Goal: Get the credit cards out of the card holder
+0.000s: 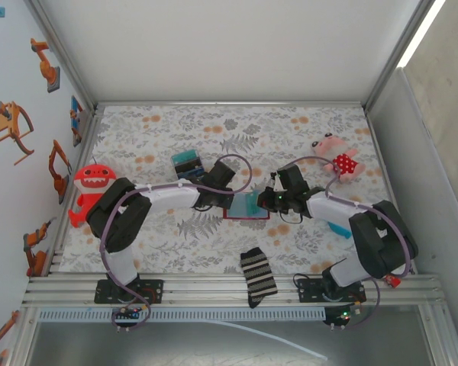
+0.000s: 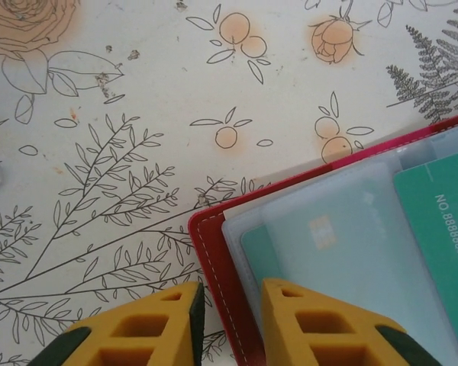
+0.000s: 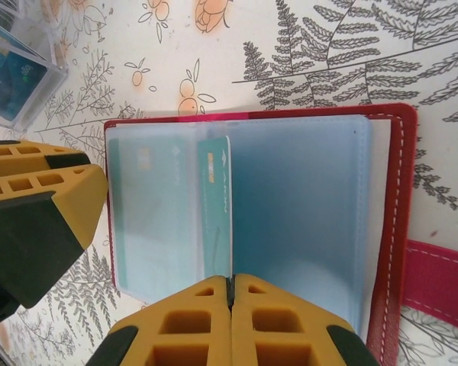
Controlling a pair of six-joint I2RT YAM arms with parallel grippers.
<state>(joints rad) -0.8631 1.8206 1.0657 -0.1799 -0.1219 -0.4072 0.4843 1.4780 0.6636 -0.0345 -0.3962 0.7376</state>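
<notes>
card holder (image 3: 393, 229): lying open on the floral tabletop (image 1: 290, 133), between the two arms | left gripper (image 2: 230, 293): jaws slightly parted, astride the card holder's red corner edge | right gripper (image 3: 230, 284): jaws pressed together at the near edge of a teal card (image 3: 215, 206) among the blue-grey sleeves

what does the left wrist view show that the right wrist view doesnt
Left wrist: the number printed on a teal card, and the left gripper slightly open, its fingers either side of the card holder's red edge. Right wrist: the red snap tab, a clear box at top left, and the right gripper shut at the sleeves' near edge. Both: the holder lying open on the floral cloth, with teal cards in clear sleeves.
</notes>
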